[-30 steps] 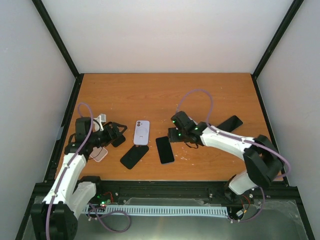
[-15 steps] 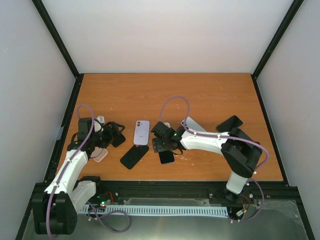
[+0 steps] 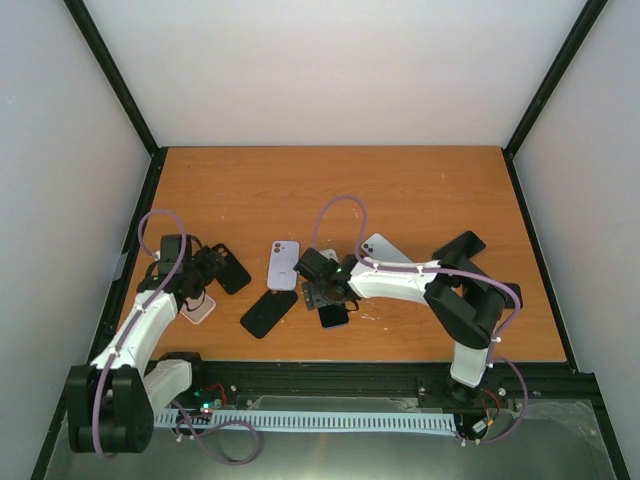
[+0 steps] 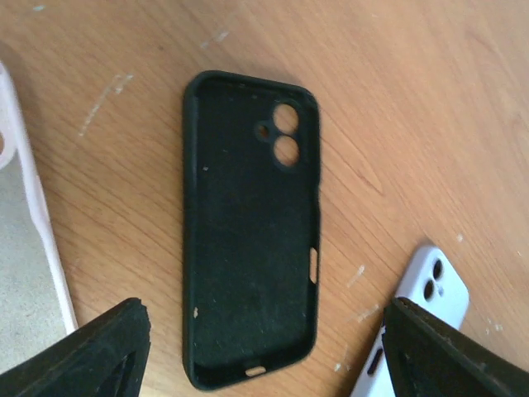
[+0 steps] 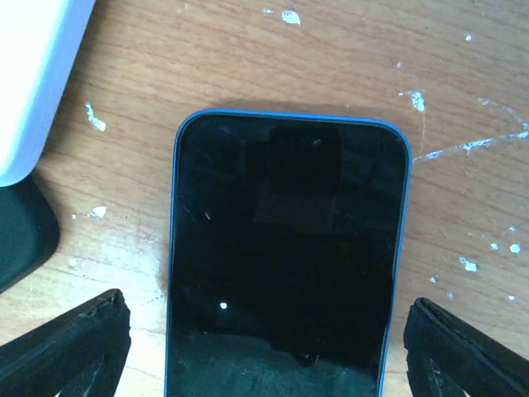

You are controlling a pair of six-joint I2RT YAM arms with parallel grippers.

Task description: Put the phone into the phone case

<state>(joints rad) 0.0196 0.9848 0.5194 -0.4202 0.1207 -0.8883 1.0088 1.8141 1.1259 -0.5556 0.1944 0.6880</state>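
A phone with a blue rim [image 5: 285, 256] lies screen up on the table, partly under my right gripper in the top view [image 3: 337, 314]. My right gripper [image 5: 273, 356] is open, one finger on each side of the phone's middle, also seen from above [image 3: 320, 288]. An empty black phone case [image 4: 250, 223] lies inside up, camera holes at the far end; it shows in the top view [image 3: 232, 268]. My left gripper [image 4: 269, 364] is open just short of the case's near end, at the table's left [image 3: 208, 270].
A lavender phone [image 3: 283, 265] lies back up between the arms, also in the left wrist view [image 4: 413, 318]. A black phone or case [image 3: 268, 313] lies near it. A pale case [image 3: 198, 308] sits by the left arm. A grey phone [image 3: 385, 247] and a black item [image 3: 460, 245] lie to the right.
My right arm swung left and down over the blue-rimmed phone. My left gripper drew back to the left, uncovering the black case.
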